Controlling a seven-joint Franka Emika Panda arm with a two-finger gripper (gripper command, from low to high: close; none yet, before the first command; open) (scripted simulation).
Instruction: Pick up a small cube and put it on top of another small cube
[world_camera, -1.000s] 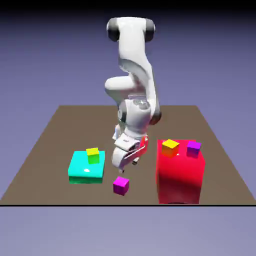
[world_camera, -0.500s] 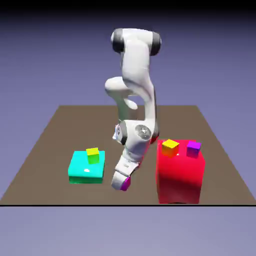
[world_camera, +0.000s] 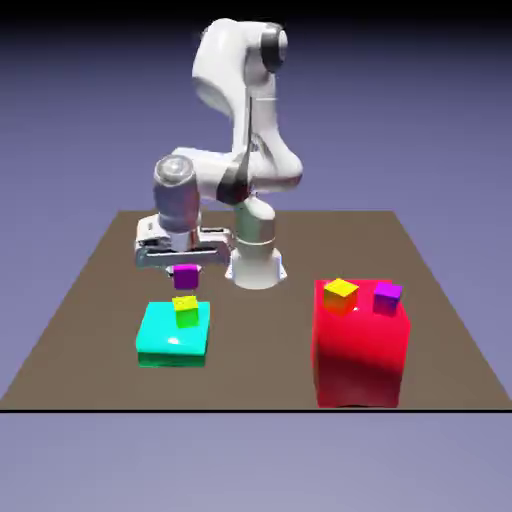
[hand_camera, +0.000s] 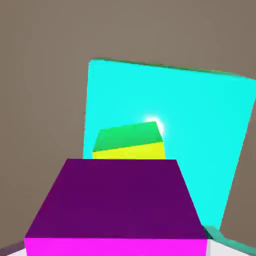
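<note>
My gripper (world_camera: 186, 272) is shut on the small magenta-purple cube (world_camera: 186, 277) and holds it in the air just above the lime cube (world_camera: 186, 311), with a thin gap between them. The lime cube sits on the flat cyan block (world_camera: 160, 334) at the exterior view's left. In the hand view the purple cube (hand_camera: 117, 205) fills the lower half and the fingertips show in the bottom corners. Beyond it the lime cube (hand_camera: 131, 141) shows on the cyan block (hand_camera: 200, 125).
A tall red block (world_camera: 361, 345) stands at the exterior view's right. On its top sit a yellow cube with orange sides (world_camera: 340, 294) and a second magenta-purple cube (world_camera: 387, 297). The brown table's front edge (world_camera: 250, 408) runs just below both blocks.
The gripper came down on the purple cube on the table, shut on it, lifted it, and carried it to the exterior view's left, over the lime cube.
</note>
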